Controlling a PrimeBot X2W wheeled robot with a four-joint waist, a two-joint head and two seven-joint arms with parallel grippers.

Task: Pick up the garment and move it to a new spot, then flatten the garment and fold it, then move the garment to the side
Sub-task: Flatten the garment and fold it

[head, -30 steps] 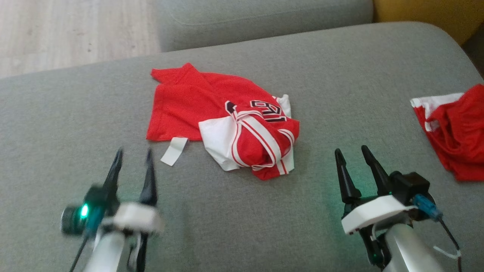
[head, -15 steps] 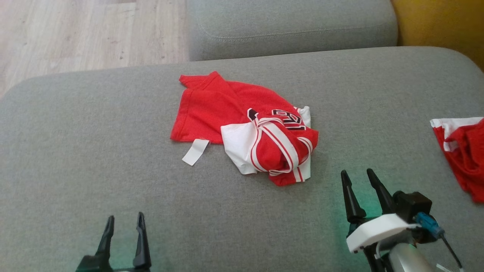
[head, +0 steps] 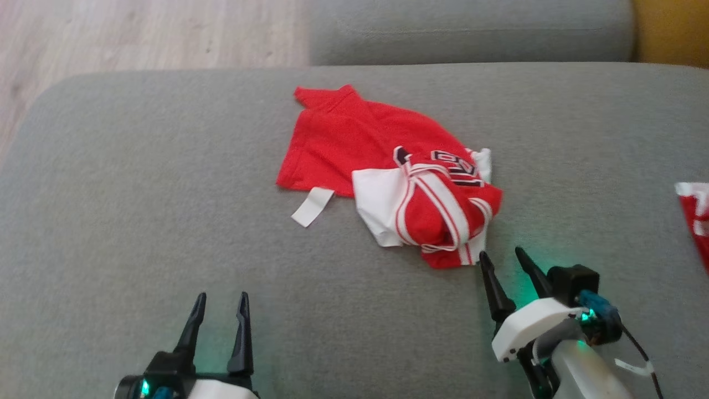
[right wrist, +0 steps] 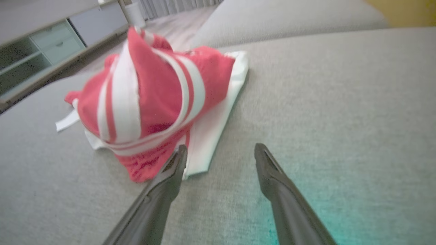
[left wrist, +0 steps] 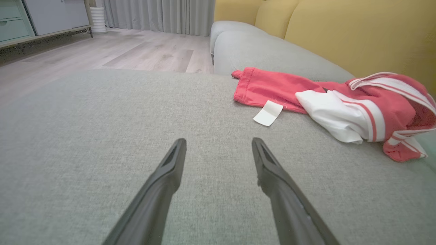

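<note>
**Changed**
1. Sofa seat: the head view has slid sideways across it. That is my head turning, not the cushion moving.
2. Garment: a red jersey with white trim, crumpled, lying mid-seat towards the back. Same heap, same spot, not yet lifted.
3. Right gripper: fingers apart, empty. A second ago it was well clear. Now its inner fingertip is at the heap's near corner, so I judge the first pickup is close.
4. Left gripper: fingers apart, empty. It has drawn back and is well apart from the jersey.

**Hidden or unclear**
5. Second red-and-white cloth: cut off by the right edge, kind unknown.
6. Contact at the near corner: the right wrist view is blurred, so I cannot tell if I am touching.
7. Jersey lettering: partly folded under, unreadable.
8. White tag: just beside the hem. I cannot tell whether it is attached.
</note>
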